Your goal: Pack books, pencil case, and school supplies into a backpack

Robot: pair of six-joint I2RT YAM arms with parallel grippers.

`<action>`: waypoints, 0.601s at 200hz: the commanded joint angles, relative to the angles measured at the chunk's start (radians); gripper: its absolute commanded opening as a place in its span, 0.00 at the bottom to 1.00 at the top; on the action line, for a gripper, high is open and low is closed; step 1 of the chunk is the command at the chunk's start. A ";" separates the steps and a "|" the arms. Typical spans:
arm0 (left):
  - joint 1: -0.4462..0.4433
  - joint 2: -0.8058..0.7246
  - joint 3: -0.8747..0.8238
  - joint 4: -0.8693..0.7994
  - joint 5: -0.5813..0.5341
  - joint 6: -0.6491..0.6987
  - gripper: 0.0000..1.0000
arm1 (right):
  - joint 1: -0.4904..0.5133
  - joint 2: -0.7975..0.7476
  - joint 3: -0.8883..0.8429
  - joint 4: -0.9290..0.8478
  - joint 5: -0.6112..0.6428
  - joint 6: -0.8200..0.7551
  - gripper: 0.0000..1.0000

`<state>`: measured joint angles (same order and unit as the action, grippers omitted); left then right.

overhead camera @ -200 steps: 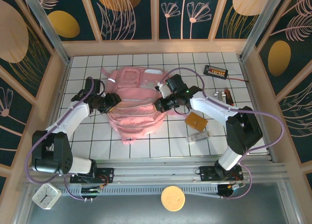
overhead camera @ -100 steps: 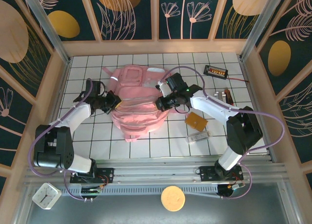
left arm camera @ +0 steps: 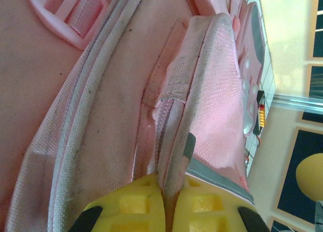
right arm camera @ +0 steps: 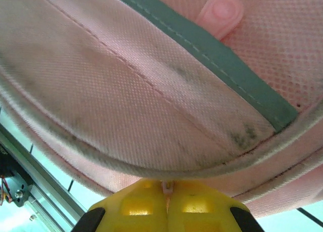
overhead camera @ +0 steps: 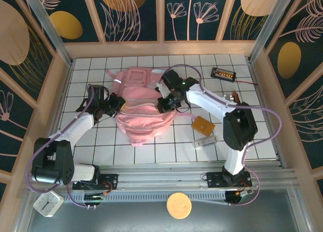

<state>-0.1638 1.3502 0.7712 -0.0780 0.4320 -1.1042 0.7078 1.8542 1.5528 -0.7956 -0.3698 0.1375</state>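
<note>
Change on the left: we're seeing the left tool [overhead camera: 117, 105] pinching down on a piped seam along the left side of the backpack [overhead camera: 141, 118]. A second ago its jaws were hanging about half open right beside that seam.
Change on the right: the right tool [overhead camera: 162, 105] is staying clamped on the rim of the backpack's opposite side, and it's shifting a little toward the far wall.
Backpack: it's lying mid-table between the two arms and bunching up tighter than before, with its near end pulling back from the arm bases.
What that means: we're guessing both sides are finally getting held so the mouth can be spread. Nothing is going in yet.
Still waiting: the orange-brown square book [overhead camera: 203, 125] and the whitish-grey block [overhead camera: 204, 141] are sitting on the white tiled table [overhead camera: 91, 141], to the right of the backpack and apart from it.
Hard to make out: both wrist views are jammed against pink fabric, so we're not seeing whether the zip is open at all.
Hidden: we can't tell whether the yellow book or the pencil case is already lying inside.
Too small: the bits near the right edge are just specks to us.
</note>
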 commanded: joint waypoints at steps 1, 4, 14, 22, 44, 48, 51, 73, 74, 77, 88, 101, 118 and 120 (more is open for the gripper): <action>-0.079 -0.042 -0.003 0.097 0.054 -0.091 0.00 | 0.080 0.060 0.113 0.042 -0.082 0.036 0.00; -0.082 -0.046 -0.005 0.099 0.048 -0.094 0.00 | 0.085 0.066 0.126 0.039 -0.084 0.039 0.00; -0.083 -0.060 -0.017 0.100 0.028 -0.101 0.00 | 0.101 0.083 0.156 0.032 -0.092 0.051 0.00; -0.083 -0.074 -0.025 0.094 0.010 -0.103 0.00 | 0.113 0.089 0.169 0.029 -0.100 0.060 0.00; -0.084 -0.092 -0.021 0.059 -0.035 -0.081 0.00 | 0.125 0.071 0.152 0.016 -0.103 0.065 0.00; -0.083 -0.091 -0.017 0.051 -0.041 -0.074 0.00 | 0.124 0.061 0.138 0.017 -0.098 0.064 0.00; -0.082 -0.090 -0.014 0.046 -0.043 -0.068 0.00 | 0.121 0.052 0.128 0.017 -0.096 0.064 0.00; -0.083 -0.083 0.015 -0.003 -0.078 -0.019 0.00 | 0.082 -0.026 0.030 0.039 -0.098 0.071 0.00; -0.083 -0.084 0.017 -0.007 -0.082 -0.017 0.00 | 0.079 -0.030 0.026 0.041 -0.099 0.073 0.00; -0.083 -0.082 0.024 -0.019 -0.091 -0.004 0.00 | 0.071 -0.041 0.014 0.047 -0.103 0.077 0.00; -0.082 -0.078 0.050 -0.067 -0.127 0.042 0.00 | 0.035 -0.081 -0.023 0.066 -0.129 0.096 0.00; -0.083 -0.077 0.077 -0.118 -0.173 0.093 0.00 | -0.005 -0.116 -0.051 0.090 -0.168 0.130 0.00; -0.082 -0.080 0.095 -0.153 -0.210 0.129 0.00 | -0.025 -0.129 -0.051 0.094 -0.211 0.145 0.00; -0.082 -0.080 0.095 -0.155 -0.211 0.130 0.00 | -0.025 -0.127 -0.048 0.091 -0.216 0.144 0.00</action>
<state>-0.2321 1.2800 0.8059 -0.1909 0.2596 -1.0500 0.6983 1.7920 1.5040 -0.7887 -0.4370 0.2447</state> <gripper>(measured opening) 0.062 0.061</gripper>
